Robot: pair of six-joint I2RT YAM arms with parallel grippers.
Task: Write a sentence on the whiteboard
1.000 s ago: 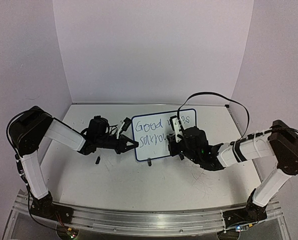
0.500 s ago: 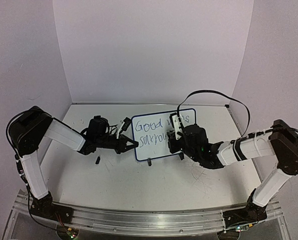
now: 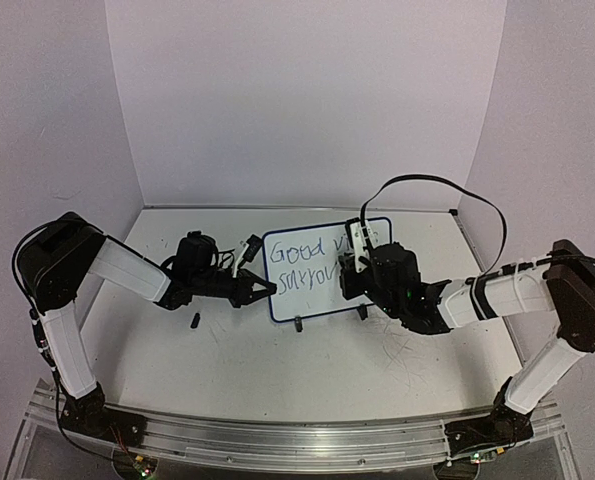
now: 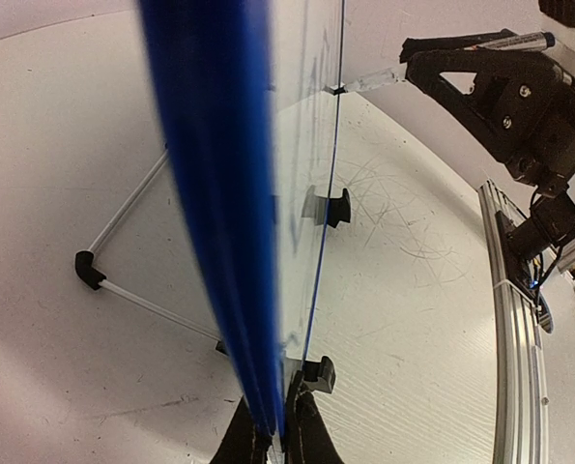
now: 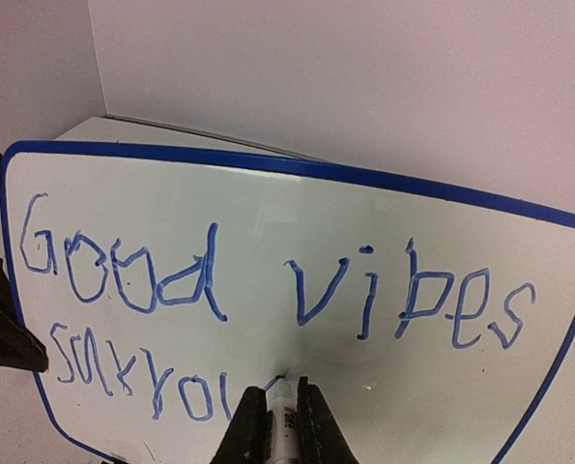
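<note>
Blue lettering, the sentence, reads "Good vibes" over a scrawl ending "you". My right gripper pinches the marker, tip touching the whiteboard near its centre, just right of that last letter; bare board lies rightward. My left gripper clamps the board's edge.

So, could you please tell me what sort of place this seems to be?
Probably a robotics lab test cell: plain white backdrop walls around a scratched tabletop, with arms bolted to an aluminium rail, and one small whiteboard.
</note>
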